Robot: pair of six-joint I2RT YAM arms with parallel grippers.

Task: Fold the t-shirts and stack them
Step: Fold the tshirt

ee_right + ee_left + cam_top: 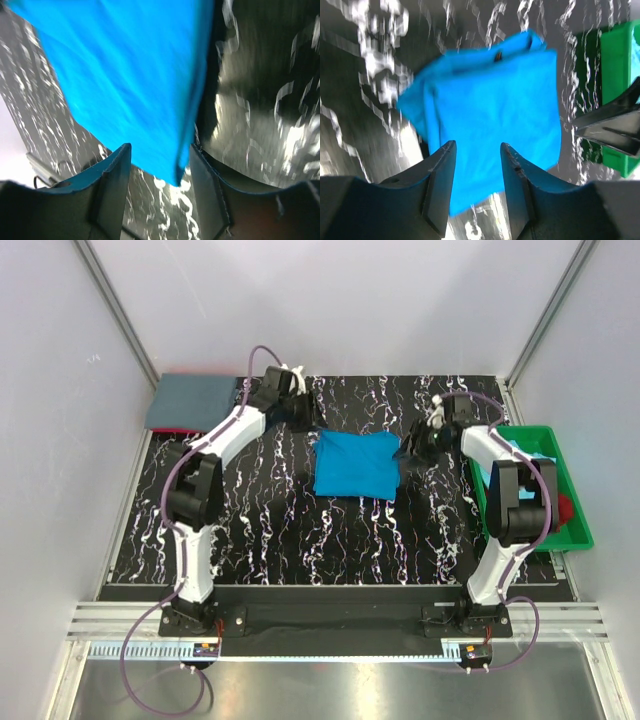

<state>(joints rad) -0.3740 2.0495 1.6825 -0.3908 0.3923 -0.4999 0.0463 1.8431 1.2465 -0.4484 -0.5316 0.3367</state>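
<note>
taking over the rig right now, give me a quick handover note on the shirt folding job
Left gripper: fingers open, empty, by the far left corner of the turquoise shirt.
Right gripper: fingers open, empty, at that shirt's right edge.
Turquoise shirt: folded into a rectangle, alone in the middle of the table.
Grey-blue shirt: folded, far left corner.
Green tray, right side: holds a light aqua shirt and red cloth, not folded.
Done: the turquoise fold looks finished.
Left: probably stack it on the grey-blue shirt, then fold and stack what is in the tray.
</note>
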